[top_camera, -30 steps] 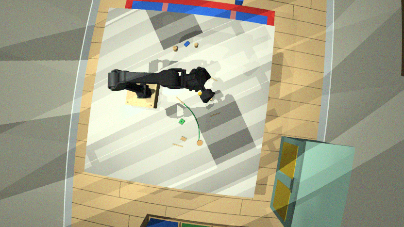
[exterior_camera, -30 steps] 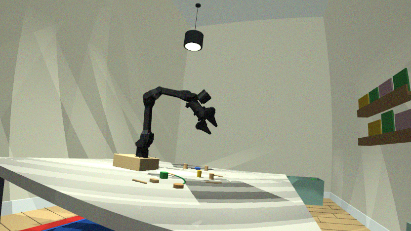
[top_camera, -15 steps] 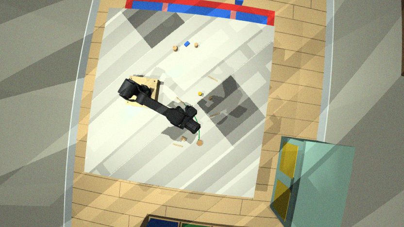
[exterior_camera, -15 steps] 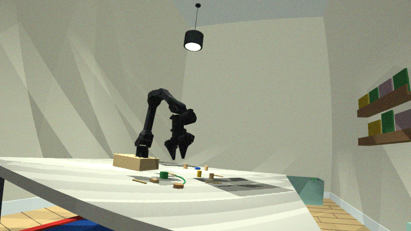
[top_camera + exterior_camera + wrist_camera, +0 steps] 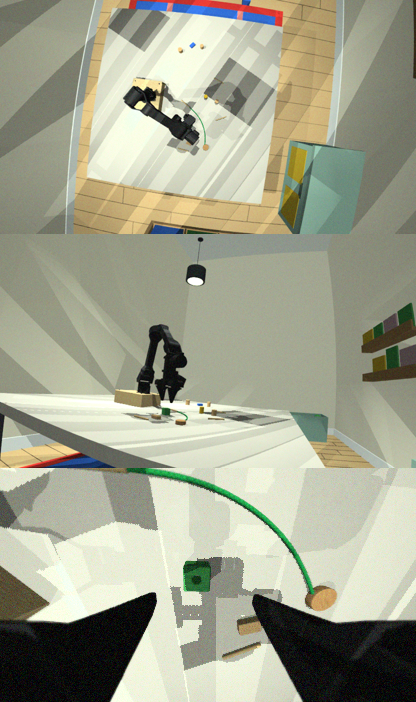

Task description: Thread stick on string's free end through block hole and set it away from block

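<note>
The green block [image 5: 166, 411] [image 5: 203, 587] stands on the table, a dark hole in the face seen in the wrist view; the arm hides it in the top view. The wooden stick [image 5: 185, 103] [image 5: 100, 469] on the string's end lies on the table near the robot's base, partly cut off in the wrist view. The green string [image 5: 204, 128] [image 5: 260, 513] curves outside the block to the round button [image 5: 205, 147] [image 5: 180, 422] [image 5: 321, 598]. My gripper [image 5: 166, 401] [image 5: 206, 597] is open and empty, pointing down above the table near the block.
A small tan block [image 5: 188, 143] [image 5: 156, 416] [image 5: 249, 626] and a loose stick [image 5: 141, 417] [image 5: 242, 651] lie near the green block. Another loose stick [image 5: 221, 118], a yellow cylinder [image 5: 205, 96] and a tan cylinder [image 5: 216, 101] lie beyond the string. A blue piece [image 5: 192, 45] lies farther off.
</note>
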You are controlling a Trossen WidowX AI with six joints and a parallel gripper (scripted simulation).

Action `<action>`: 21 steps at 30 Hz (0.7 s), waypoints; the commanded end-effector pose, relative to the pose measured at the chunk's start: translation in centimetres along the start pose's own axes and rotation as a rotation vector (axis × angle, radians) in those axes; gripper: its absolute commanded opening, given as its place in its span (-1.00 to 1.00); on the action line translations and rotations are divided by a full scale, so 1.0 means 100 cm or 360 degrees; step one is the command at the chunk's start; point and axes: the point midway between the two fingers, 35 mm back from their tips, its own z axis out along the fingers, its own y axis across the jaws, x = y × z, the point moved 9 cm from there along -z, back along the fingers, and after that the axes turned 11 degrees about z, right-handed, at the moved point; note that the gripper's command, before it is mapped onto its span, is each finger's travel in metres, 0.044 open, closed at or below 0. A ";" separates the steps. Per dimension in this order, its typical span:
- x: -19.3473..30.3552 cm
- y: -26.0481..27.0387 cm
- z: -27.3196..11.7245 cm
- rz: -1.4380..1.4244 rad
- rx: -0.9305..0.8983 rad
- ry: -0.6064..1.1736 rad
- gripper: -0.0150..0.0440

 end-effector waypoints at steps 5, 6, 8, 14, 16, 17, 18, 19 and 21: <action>0.000 0.002 -0.001 0.0690 -0.0010 0.0005 1.00; 0.000 0.002 -0.002 0.0846 -0.0010 0.0005 1.00; 0.000 0.002 -0.003 0.1158 -0.0009 0.0006 1.00; -0.001 0.004 -0.006 0.2095 -0.0008 0.0009 1.00; -0.001 0.005 -0.007 0.2408 -0.0007 0.0010 1.00; -0.001 0.005 -0.008 0.2564 -0.0007 0.0010 1.00; -0.001 0.005 -0.008 0.2720 -0.0006 0.0011 1.00; -0.001 0.005 -0.009 0.2876 -0.0006 0.0011 1.00; -0.002 0.006 -0.010 0.3131 -0.0005 0.0012 1.00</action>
